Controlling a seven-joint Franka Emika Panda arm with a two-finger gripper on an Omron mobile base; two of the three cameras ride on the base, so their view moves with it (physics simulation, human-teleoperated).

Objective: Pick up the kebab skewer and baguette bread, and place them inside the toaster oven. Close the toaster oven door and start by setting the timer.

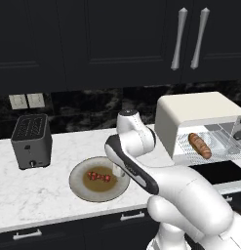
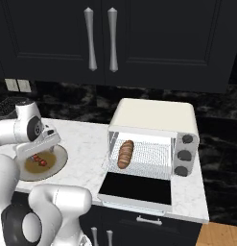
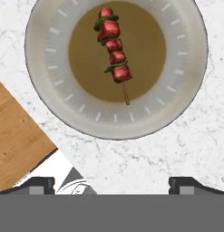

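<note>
- Below the gripper (image 3: 111,185): glossy white marble counter (image 3: 177,149), grey-veined.
- Ahead of it: smooth glazed plate (image 3: 186,68), brown centre.
- On the plate: kebab skewer (image 3: 114,50), thin wooden stick.
- Far to its right: toaster oven (image 2: 156,120), smooth cream shell, wire metal rack.

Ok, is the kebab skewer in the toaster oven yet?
No, the kebab skewer lies on the plate on the counter, while the baguette bread sits alone inside the toaster oven.

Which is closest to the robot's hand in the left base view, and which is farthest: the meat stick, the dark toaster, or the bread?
Measured from the gripper:
1. The kebab skewer, on the plate right beside it.
2. The baguette bread, to the right, inside the toaster oven.
3. The dark toaster, far left on the counter.
</note>
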